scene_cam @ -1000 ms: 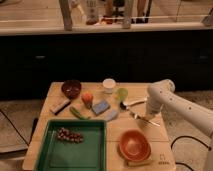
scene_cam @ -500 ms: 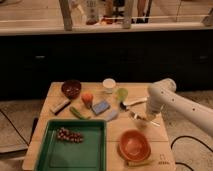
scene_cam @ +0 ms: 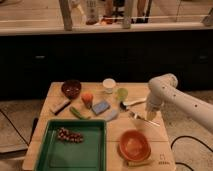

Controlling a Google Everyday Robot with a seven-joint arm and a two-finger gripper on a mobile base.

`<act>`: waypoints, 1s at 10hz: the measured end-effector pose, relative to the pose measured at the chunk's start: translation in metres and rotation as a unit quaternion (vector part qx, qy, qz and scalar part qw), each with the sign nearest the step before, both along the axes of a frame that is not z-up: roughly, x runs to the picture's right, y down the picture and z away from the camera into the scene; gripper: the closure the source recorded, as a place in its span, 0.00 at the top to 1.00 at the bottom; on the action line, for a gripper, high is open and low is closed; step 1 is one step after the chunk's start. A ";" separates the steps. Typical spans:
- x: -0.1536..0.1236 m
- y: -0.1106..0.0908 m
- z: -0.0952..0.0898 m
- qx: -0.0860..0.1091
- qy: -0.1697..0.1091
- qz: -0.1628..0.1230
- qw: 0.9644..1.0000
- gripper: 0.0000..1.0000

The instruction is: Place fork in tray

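The fork (scene_cam: 139, 117) is a thin silver piece lying flat on the wooden table, right of centre and above the orange bowl (scene_cam: 134, 145). My gripper (scene_cam: 149, 117) hangs from the white arm that comes in from the right, and it sits right over the fork's right part, a little above the table. Whether it touches the fork I cannot tell. The green tray (scene_cam: 88, 154) lies at the front left of the table, with a bunch of grapes (scene_cam: 69, 135) in its far part.
A white-handled utensil with a dark head (scene_cam: 132, 103) lies just behind the fork. Further left and back are a green cup (scene_cam: 122, 93), white cup (scene_cam: 108, 85), blue sponge (scene_cam: 100, 107), orange fruit (scene_cam: 87, 98), dark bowl (scene_cam: 71, 88) and brush (scene_cam: 60, 106).
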State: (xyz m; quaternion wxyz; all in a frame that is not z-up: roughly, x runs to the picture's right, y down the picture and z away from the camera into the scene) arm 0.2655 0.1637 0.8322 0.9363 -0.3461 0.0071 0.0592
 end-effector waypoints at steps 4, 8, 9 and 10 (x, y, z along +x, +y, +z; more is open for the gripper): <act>-0.010 0.039 0.038 -0.005 -0.005 -0.008 1.000 0.80; -0.011 0.048 0.045 -0.005 0.001 -0.007 1.000 0.53; -0.011 0.046 0.044 -0.003 0.002 -0.010 1.000 0.43; -0.012 0.043 0.042 -0.002 0.001 -0.009 1.000 0.31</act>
